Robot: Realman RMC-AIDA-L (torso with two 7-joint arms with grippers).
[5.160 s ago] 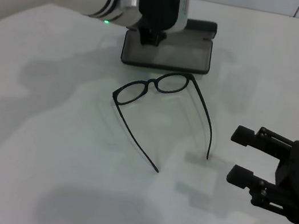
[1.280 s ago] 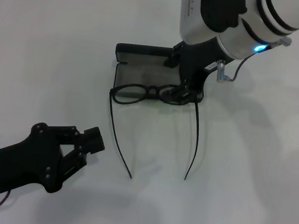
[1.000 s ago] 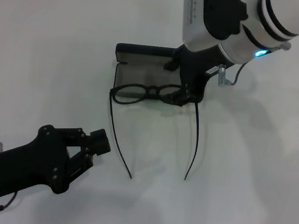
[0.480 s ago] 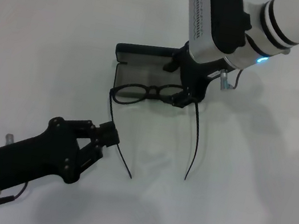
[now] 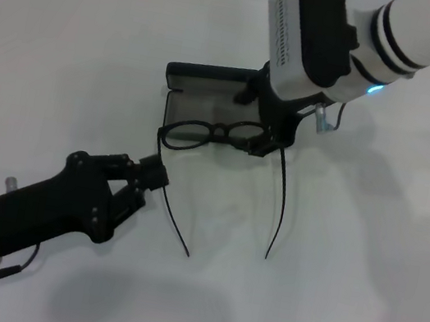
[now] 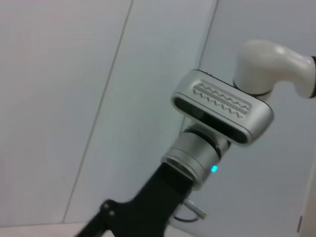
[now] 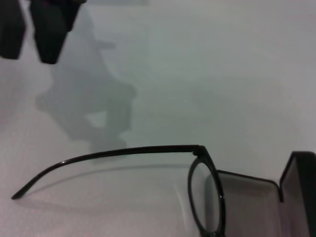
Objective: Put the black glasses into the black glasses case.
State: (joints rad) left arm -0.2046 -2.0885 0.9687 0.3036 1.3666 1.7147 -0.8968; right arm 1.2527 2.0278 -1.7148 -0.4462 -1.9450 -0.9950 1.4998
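Left end effector now closer to black glasses, arm outstretched

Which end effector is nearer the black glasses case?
The right. The right end effector sits at the open black glasses case, beside the black glasses at its front edge. The left end effector is nearer the robot, by the glasses' left temple.

A plain white worktop is carrying everything here. The black glasses case is lying open on it, lid raised behind. The black glasses are sitting with their front at the case's near edge, temple tips trailing onto the worktop.
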